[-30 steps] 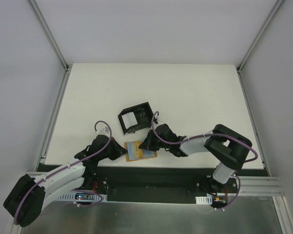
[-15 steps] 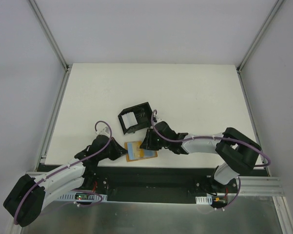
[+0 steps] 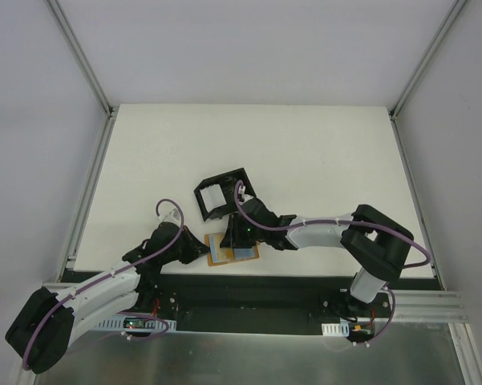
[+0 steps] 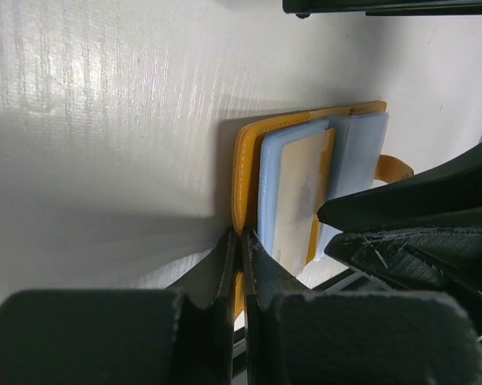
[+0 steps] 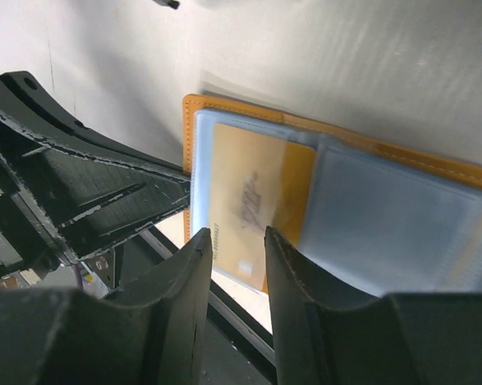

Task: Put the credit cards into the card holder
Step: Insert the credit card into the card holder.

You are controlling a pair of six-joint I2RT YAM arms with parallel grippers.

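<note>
Top external view: my right end effector has shifted only slightly and is still over the wallet. Its jaws have parted from shut to a narrow gap above the sleeved credit card, so extraction looks next. My left end effector stays clamped on the wallet's cover at the counter's near edge, with the card holder just beyond.

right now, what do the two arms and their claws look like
The left arm and right arm are white links with bulky black joints, each trailed by a looping purple cable. The left claw and right claw are black, with two textured, scuffed fingers.
</note>
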